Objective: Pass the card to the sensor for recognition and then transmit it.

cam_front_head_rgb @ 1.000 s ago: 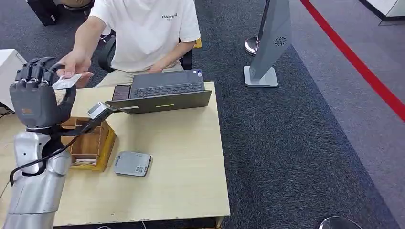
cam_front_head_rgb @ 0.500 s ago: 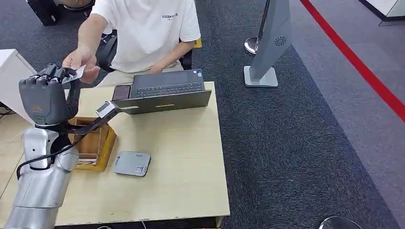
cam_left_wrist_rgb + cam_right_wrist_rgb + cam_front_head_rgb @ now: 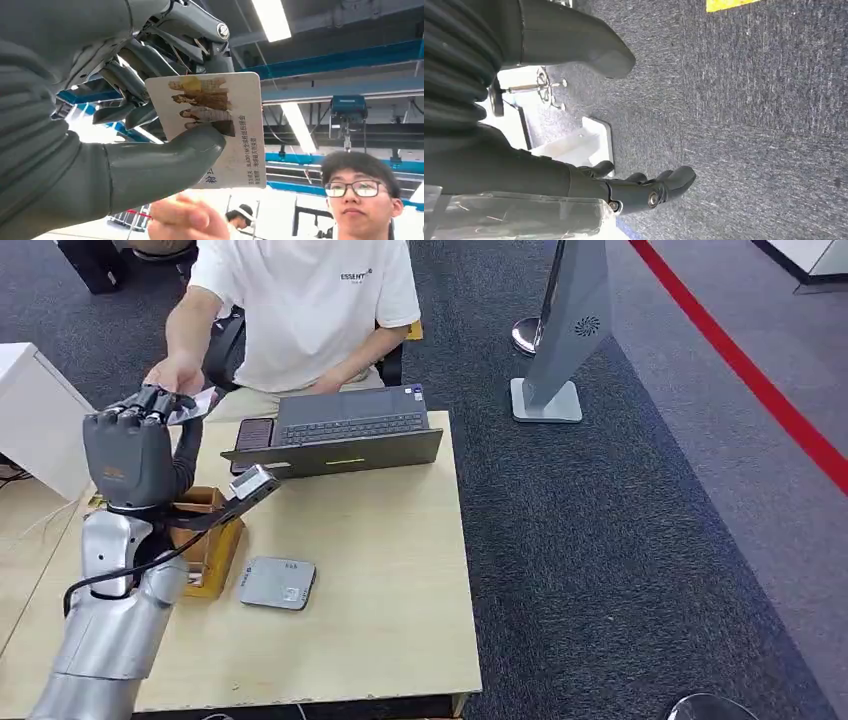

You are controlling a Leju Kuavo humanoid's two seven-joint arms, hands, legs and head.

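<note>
My left hand (image 3: 138,455) is raised above the far left corner of the table (image 3: 400,580), palm turned away from the head camera. In the left wrist view this hand (image 3: 100,125) has its thumb pressed against the printed face of the card (image 3: 220,125) while the darker fingers (image 3: 130,85) back it from behind. The card is pinched, not loose; the remaining fingers are only partly curled. In the head view the card (image 3: 196,405) shows as a pale edge at my fingertips.

The person's hand (image 3: 178,375) is at the same edge of the card, and in the wrist view the person's fingers (image 3: 187,220) sit just beneath it. I cannot tell whether that hand has a grip on it or is only touching it.

My right hand (image 3: 644,192) hangs at my side over the carpet (image 3: 764,100), fingers apart and lightly bent, holding nothing.

Status, as a judgement: the card is up at the person, well apart from the grey sensor (image 3: 278,583), which lies flat on the table just beside the wooden box (image 3: 210,550). This reads as the receiving step, with the card coming from the person and not yet taken to the sensor, since my thumb is clamped on the card. Recognition at the sensor is still to come. What is left: carry the card to the grey sensor for recognition, then pass it on. An open laptop (image 3: 340,435) stands between the person and the sensor.
</note>
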